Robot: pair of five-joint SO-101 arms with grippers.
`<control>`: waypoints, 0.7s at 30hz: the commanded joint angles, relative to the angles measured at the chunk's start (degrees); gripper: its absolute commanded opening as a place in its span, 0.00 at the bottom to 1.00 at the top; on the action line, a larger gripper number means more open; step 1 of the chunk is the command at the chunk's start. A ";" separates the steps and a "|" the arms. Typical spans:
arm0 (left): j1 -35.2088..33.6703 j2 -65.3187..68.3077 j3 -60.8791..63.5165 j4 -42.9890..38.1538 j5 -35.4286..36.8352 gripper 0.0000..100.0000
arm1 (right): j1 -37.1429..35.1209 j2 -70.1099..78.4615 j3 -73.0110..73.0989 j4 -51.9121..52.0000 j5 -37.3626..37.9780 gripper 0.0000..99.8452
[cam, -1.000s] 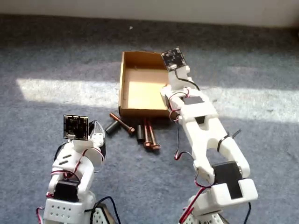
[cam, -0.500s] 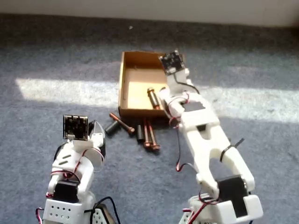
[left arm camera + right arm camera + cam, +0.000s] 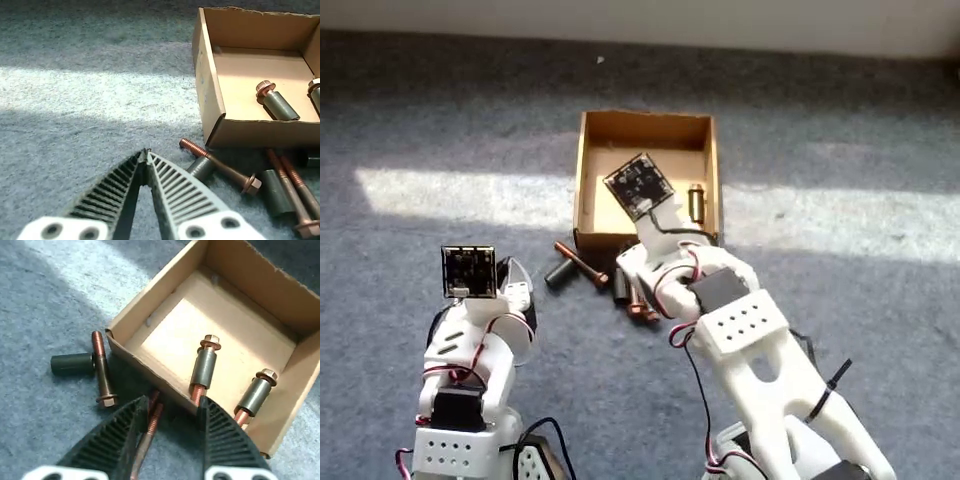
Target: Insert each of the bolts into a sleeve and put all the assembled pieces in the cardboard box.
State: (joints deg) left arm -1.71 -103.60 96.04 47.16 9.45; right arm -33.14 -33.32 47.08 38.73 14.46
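Our left gripper is parked over the carpet, jaws together. Three loose bolts and their sleeves lie just outside the cardboard box. The right gripper hangs above them, jaws apart. Two assembled pieces are boxed, so we're under halfway.

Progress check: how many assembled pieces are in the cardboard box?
2. First piece lies mid-box; second piece beside it, nearer the cardboard box wall. None seems hidden.

In your box, two assembled pieces lie side by side. Before its near wall you find loose bolts and sleeves on the carpet.
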 commanded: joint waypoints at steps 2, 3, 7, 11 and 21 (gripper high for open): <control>-1.01 -0.57 1.19 -0.09 -0.62 0.01 | -2.77 -1.19 -1.71 1.01 -9.76 0.15; -1.01 -0.57 1.19 -0.09 -0.62 0.01 | -2.95 -0.22 -1.71 1.01 -11.16 0.15; -1.01 -0.57 1.19 -0.09 -0.62 0.01 | -4.18 6.20 -5.76 3.38 -12.40 0.15; -0.92 -0.57 1.19 -0.09 -0.62 0.01 | -5.49 15.43 -14.90 11.12 -15.74 0.15; -0.84 -0.57 1.19 0.09 -0.62 0.01 | -6.37 33.63 -30.81 19.38 -16.44 0.15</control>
State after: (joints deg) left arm -1.98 -103.60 96.04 47.16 9.45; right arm -38.59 -0.97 20.62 57.54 -1.45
